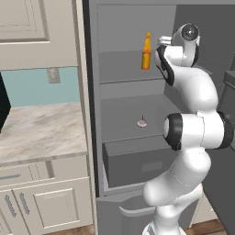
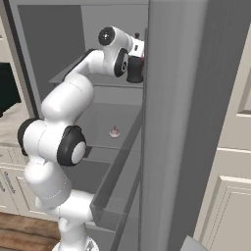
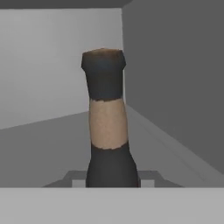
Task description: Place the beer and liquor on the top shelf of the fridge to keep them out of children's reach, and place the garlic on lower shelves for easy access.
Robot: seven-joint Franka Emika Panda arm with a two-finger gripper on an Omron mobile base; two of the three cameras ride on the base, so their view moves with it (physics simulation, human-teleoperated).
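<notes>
The liquor [image 3: 106,127], a black bottle with a tan band on its neck, stands upright between my fingers, and my gripper [image 2: 138,58] is shut on it at the right end of the top shelf [image 1: 119,71] of the fridge [image 1: 92,105]. Its dark body [image 2: 135,72] shows just under my hand. Whether it rests on the shelf plate I cannot tell. The beer [image 1: 146,51], a slim orange bottle, stands upright on the same shelf to the left of my hand. On a lower shelf lies the small pale garlic [image 1: 142,122], also seen as the garlic [image 2: 114,132].
A grey drawer box [image 1: 137,160] sits below the garlic's shelf. The open fridge door [image 2: 181,122] stands close on the right of my arm. A marble counter [image 1: 41,128] with cabinets lies left of the fridge.
</notes>
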